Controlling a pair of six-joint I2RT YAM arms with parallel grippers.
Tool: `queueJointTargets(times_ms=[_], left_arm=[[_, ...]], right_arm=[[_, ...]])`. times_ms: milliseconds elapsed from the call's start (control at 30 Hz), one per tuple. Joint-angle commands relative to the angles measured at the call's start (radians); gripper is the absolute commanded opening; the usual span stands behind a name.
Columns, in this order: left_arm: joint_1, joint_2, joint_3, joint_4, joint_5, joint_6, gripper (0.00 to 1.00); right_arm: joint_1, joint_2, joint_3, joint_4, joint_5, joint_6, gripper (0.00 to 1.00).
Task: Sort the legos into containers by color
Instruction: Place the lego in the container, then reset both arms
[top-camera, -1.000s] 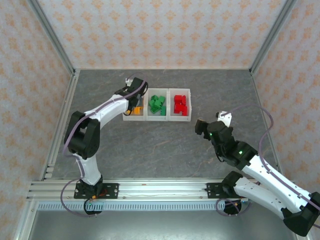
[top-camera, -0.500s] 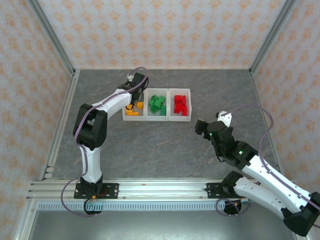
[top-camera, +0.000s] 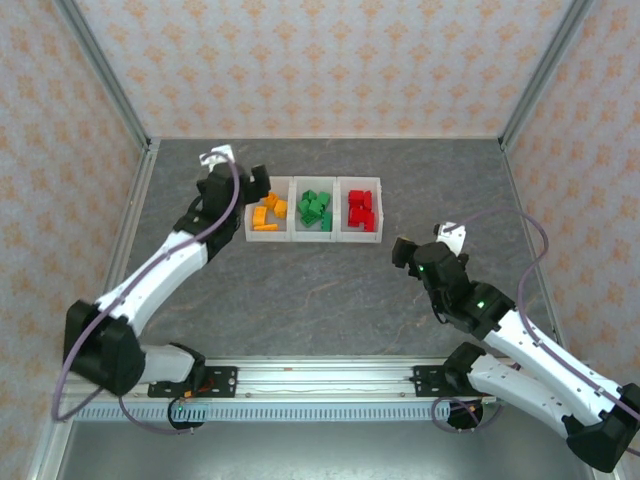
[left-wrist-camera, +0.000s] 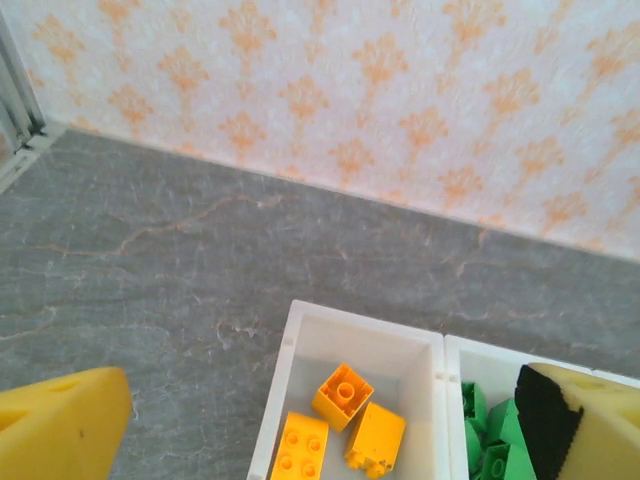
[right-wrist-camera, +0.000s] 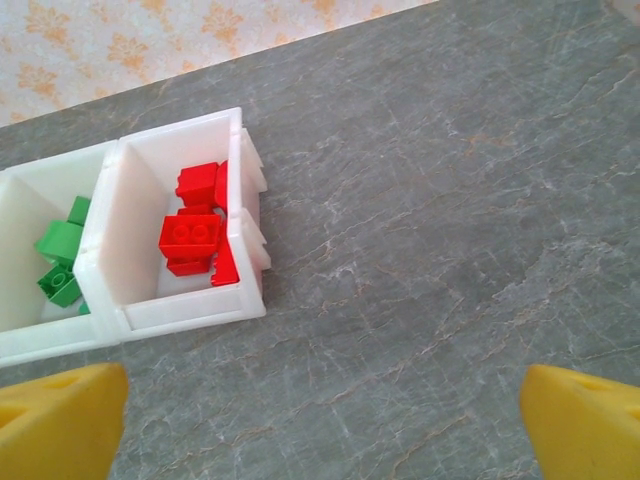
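The legos (top-camera: 317, 210) all sit in the containers (top-camera: 313, 239): orange bricks (top-camera: 266, 214) in the left bin, green bricks (right-wrist-camera: 60, 243) in the middle, red bricks (top-camera: 361, 210) on the right. The left gripper (top-camera: 255, 185) hangs wide open and empty just beside the orange bin. The right gripper (top-camera: 400, 252) is wide open and empty too, near the red bin.

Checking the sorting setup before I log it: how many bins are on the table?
3, joined side by side in one row: the left bin holds orange bricks, the middle bin green bricks, the right bin red bricks.
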Motion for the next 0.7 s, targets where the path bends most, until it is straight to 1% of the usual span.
queueJointTargets(times_ms=[0, 67, 133, 167, 200, 267, 300, 333, 433, 467, 500, 533, 633, 667], left_arm=[[0.007, -0.098, -0.165, 0.206, -0.021, -0.008, 0.99], [0.007, -0.180, -0.277, 0.277, -0.017, -0.023, 0.99], [0.007, -0.264, -0.403, 0.373, -0.020, -0.012, 0.99], [0.007, -0.299, -0.468, 0.437, -0.023, -0.003, 0.99], [0.008, -0.343, -0.539, 0.498, -0.051, -0.010, 0.99], [0.008, -0.420, -0.653, 0.567, -0.107, -0.054, 1.00], [0.009, -0.460, -0.697, 0.580, -0.109, -0.057, 0.99], [0.010, -0.497, -0.735, 0.586, -0.111, -0.065, 0.99], [0.010, -0.596, -0.834, 0.607, -0.133, -0.078, 0.99], [0.009, -0.623, -0.859, 0.622, -0.123, -0.060, 0.99], [0.010, -0.652, -0.886, 0.634, -0.116, -0.038, 0.99], [0.010, -0.673, -0.901, 0.636, -0.120, -0.018, 0.99], [0.010, -0.724, -0.921, 0.612, -0.132, 0.065, 0.99], [0.011, -0.735, -0.919, 0.601, -0.137, 0.087, 1.00]], right_arm=[[-0.004, 0.015, -0.028, 0.064, 0.111, -0.009, 1.00], [-0.004, 0.019, -0.074, 0.184, 0.127, -0.087, 1.00], [-0.004, 0.010, -0.160, 0.396, 0.156, -0.190, 1.00], [-0.004, 0.005, -0.211, 0.514, 0.174, -0.256, 1.00], [-0.004, -0.001, -0.273, 0.659, 0.186, -0.345, 1.00], [-0.006, 0.013, -0.391, 0.963, 0.232, -0.504, 1.00], [-0.019, 0.036, -0.447, 1.133, 0.223, -0.604, 1.00], [-0.050, 0.070, -0.477, 1.240, 0.190, -0.646, 1.00], [-0.206, 0.214, -0.467, 1.290, 0.106, -0.565, 1.00], [-0.241, 0.259, -0.481, 1.335, 0.087, -0.552, 1.00], [-0.277, 0.312, -0.494, 1.394, 0.094, -0.562, 1.00], [-0.303, 0.357, -0.505, 1.445, 0.100, -0.566, 1.00], [-0.395, 0.510, -0.555, 1.649, 0.063, -0.538, 1.00], [-0.397, 0.535, -0.541, 1.669, 0.085, -0.550, 1.00]])
